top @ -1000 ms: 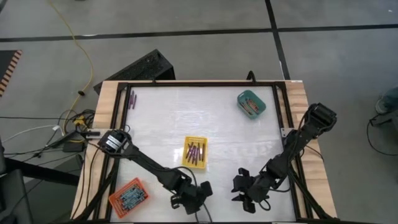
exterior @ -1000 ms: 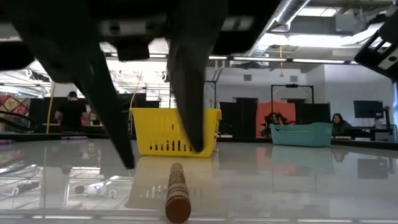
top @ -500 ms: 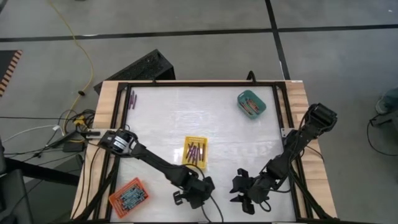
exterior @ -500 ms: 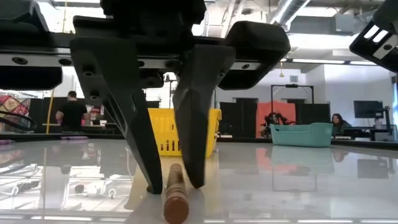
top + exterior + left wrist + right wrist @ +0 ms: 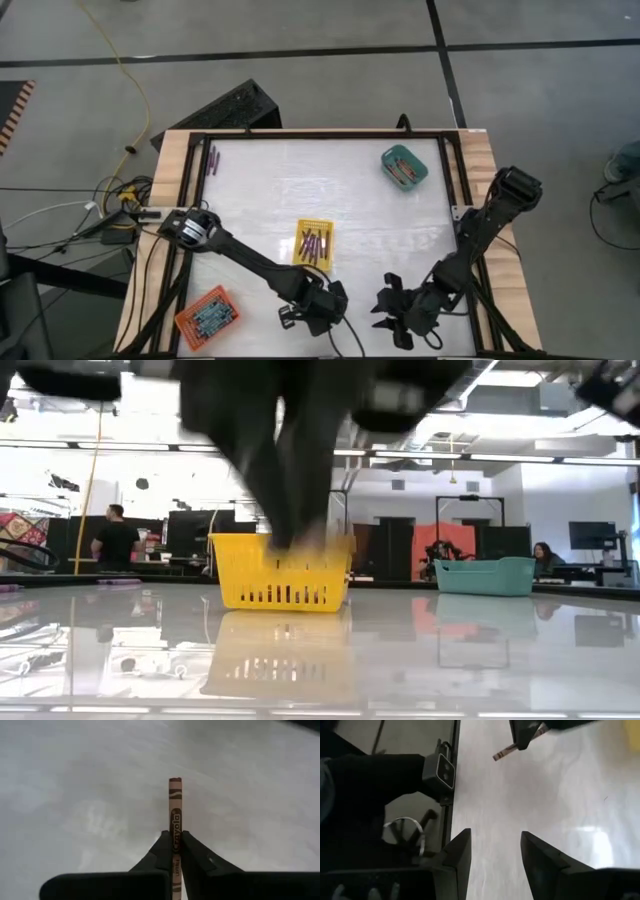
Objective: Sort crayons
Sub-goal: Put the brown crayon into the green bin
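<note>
One crayon [image 5: 175, 820] pinched in left hand [image 5: 174, 851] — three trays [image 5: 314, 244] out.

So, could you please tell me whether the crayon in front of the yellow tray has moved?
Yes. The crayon has left the tabletop before the yellow tray; the left gripper, shut on it, has lifted it.

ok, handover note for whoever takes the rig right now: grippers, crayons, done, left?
Left gripper: shut on a brownish crayon, near the table's front edge.
Right gripper: open, empty, waiting beside it at the front.
Done: crayons lie in the yellow tray, teal tray and orange tray.
Left: drop the held crayon in its tray; a few loose crayons remain at the far left corner.
</note>
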Action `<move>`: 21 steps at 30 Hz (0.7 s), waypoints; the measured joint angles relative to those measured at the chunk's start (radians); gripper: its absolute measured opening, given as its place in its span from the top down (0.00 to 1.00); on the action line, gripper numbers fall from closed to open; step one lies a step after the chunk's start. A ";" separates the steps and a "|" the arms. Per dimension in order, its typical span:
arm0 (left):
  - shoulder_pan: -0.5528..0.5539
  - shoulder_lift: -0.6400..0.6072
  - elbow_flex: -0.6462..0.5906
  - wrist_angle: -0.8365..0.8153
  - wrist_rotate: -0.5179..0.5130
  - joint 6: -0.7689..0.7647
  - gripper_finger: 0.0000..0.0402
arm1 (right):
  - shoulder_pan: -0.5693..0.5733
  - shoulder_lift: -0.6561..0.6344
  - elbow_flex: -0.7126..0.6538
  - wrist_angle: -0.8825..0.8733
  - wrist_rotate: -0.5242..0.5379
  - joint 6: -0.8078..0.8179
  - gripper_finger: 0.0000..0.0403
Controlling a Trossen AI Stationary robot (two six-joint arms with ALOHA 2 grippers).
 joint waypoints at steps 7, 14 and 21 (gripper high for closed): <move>-0.004 -0.125 0.087 -0.014 -0.150 -0.038 1.00 | 0.077 0.000 0.155 -0.179 0.234 -0.134 0.59; -0.004 -0.306 0.102 0.121 -0.293 -0.108 1.00 | 0.155 0.000 0.247 -0.164 0.595 -0.427 0.59; -0.008 -0.394 0.103 0.318 -0.253 -0.125 1.00 | 0.150 0.000 0.259 0.181 0.768 -0.951 0.59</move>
